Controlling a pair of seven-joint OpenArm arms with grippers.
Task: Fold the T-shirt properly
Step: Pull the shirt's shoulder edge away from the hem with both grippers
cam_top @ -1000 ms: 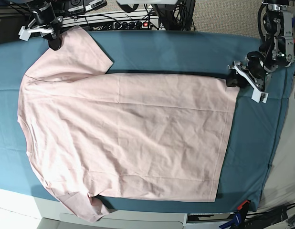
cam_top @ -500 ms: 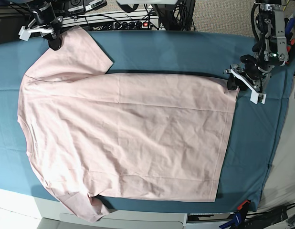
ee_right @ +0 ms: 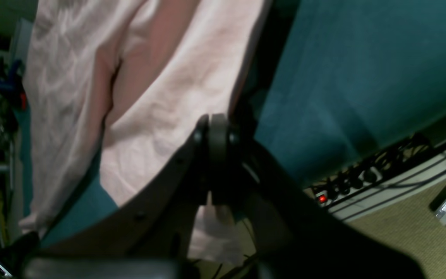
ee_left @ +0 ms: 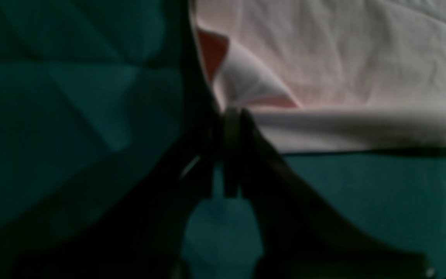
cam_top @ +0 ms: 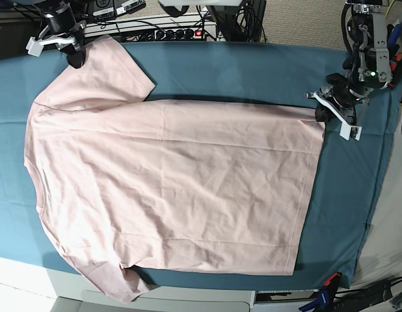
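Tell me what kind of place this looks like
Probably a robotics lab or test bench, not a home. A T-shirt lies on a teal cloth covering a worktable, with a power strip and tangled cables around its edges.

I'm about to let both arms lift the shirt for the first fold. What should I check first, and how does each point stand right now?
1. Left gripper shut on the T-shirt hem corner: ok, corner bunches between the fingertips.
2. Right gripper shut on the sleeve edge: ok, fabric runs past its closed tips.
3. Table cloth not pinched along with the shirt: ok, the cloth lies flat below both grippers.
4. Shirt body spread flat: ok, only light creases.
5. Near sleeve on the table: not ok, it hangs over the front edge.
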